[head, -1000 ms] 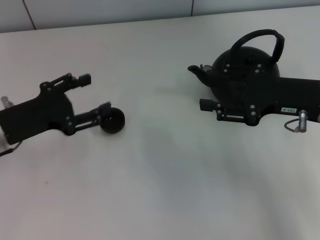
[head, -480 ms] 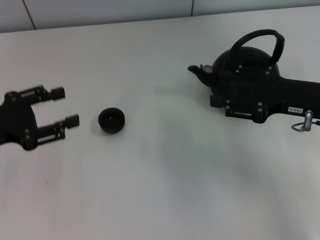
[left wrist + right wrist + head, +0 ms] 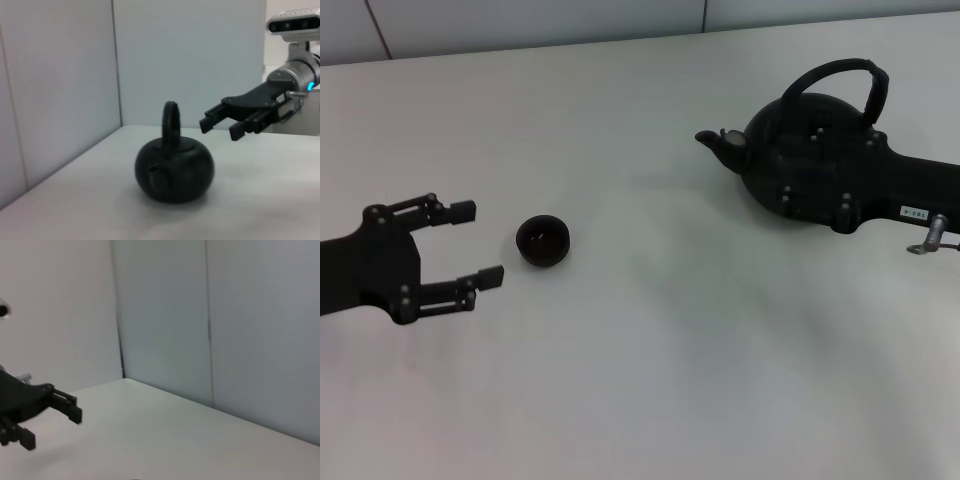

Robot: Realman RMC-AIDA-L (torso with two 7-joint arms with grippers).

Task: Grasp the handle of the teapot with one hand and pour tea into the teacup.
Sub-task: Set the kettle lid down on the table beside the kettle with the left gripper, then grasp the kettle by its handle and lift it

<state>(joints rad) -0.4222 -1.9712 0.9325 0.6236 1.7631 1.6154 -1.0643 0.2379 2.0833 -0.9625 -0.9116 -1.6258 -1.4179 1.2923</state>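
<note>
The round black teapot [image 3: 765, 125] stands at the back right with its spout pointing left; it also shows in the left wrist view [image 3: 175, 167]. Its arched handle [image 3: 832, 68] stands upright [image 3: 171, 117]. My right gripper [image 3: 770, 165] overlaps the pot's body in the head view. The left wrist view shows it [image 3: 223, 126] open, raised at handle height beside the handle, not touching it. The small dark teacup [image 3: 543, 241] sits left of centre. My left gripper [image 3: 480, 243] is open and empty, just left of the cup, and also shows in the right wrist view [image 3: 50, 427].
The white table [image 3: 650, 340] spreads between the cup and the teapot. Pale wall panels [image 3: 540, 20] run along its far edge. A small cable loop [image 3: 925, 245] hangs from the right arm.
My left gripper has drawn back from the cup, which it touched a second ago, and stands slightly nearer the front. My right gripper has moved farther back, over the teapot's body.
</note>
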